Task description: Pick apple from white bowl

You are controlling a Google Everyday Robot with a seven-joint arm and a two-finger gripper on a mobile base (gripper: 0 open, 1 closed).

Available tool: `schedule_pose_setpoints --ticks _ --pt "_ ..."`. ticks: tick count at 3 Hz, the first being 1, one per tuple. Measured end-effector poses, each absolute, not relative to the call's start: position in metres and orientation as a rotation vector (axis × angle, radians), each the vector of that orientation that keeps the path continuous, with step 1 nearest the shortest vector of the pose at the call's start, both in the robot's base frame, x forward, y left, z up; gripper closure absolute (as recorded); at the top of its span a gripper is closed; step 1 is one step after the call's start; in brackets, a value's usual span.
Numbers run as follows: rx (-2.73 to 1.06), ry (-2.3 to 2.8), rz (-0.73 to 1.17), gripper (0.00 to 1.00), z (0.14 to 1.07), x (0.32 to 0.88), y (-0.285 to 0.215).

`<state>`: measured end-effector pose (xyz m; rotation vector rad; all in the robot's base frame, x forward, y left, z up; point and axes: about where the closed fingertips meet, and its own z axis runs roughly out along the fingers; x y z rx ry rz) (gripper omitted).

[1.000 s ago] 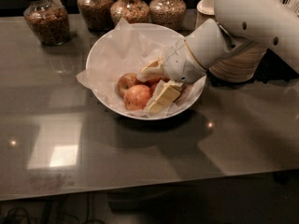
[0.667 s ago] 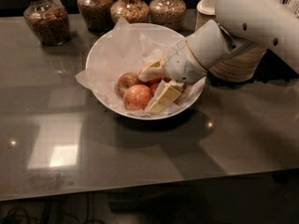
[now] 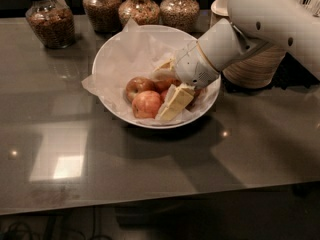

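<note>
Fingers (image 3: 175,103) of the gripper (image 3: 170,84) stand spread and released inside the white bowl (image 3: 107,59), one low by its near right rim, one higher toward its back, with a deep-red apple (image 3: 163,86) showing between them. The grey table (image 3: 150,184) carries the bowl; the white arm (image 3: 260,24) reaches in from the bowl's right, over a woven basket (image 3: 252,69). Four jars (image 3: 50,21) stand behind the bowl. The apple (image 3: 146,104) lies on the bowl's paper lining (image 3: 135,49), near side, just left of the lower finger
</note>
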<state>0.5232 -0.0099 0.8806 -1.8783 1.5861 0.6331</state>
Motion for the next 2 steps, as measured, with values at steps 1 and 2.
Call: schedule_pose_setpoints --ticks 1,2 --pt "-1.886 1.572 0.651 0.1 0.8838 0.5275 0.0008" --pt "-1.891 1.562 0.675 0.24 0.8869 0.5296 0.0083"
